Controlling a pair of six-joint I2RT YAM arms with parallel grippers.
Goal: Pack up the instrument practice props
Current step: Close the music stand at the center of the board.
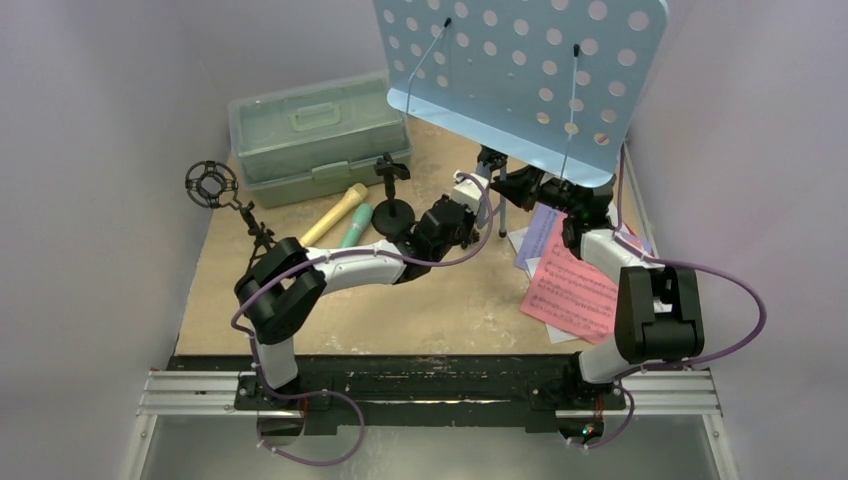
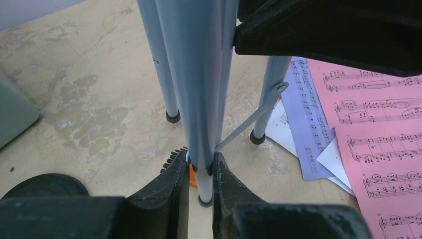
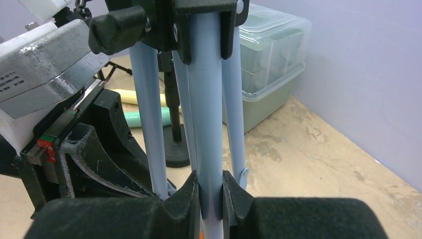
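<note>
The light-blue perforated music rack [image 1: 520,70] stands upright at the back right on its tripod legs [image 2: 171,74]. My left gripper [image 2: 200,167] is shut on one of its tripod legs, well above the table. My right gripper [image 3: 210,191] is shut on a tube of the same stand [image 3: 206,99] from the other side. Both meet under the rack, left gripper [image 1: 478,198], right gripper [image 1: 535,190]. Pink [image 1: 570,290], purple [image 1: 540,235] and white [image 2: 283,134] music sheets lie beside the legs. Tan [image 1: 335,213] and teal [image 1: 356,225] microphones lie left of the round-base holder [image 1: 393,195].
A pale green case [image 1: 315,135] sits closed at the back left. The ring-top tripod holder [image 1: 215,187] stands at the left edge of the tan board. Walls close in on both sides. The round base [image 2: 45,185] lies close to my left fingers.
</note>
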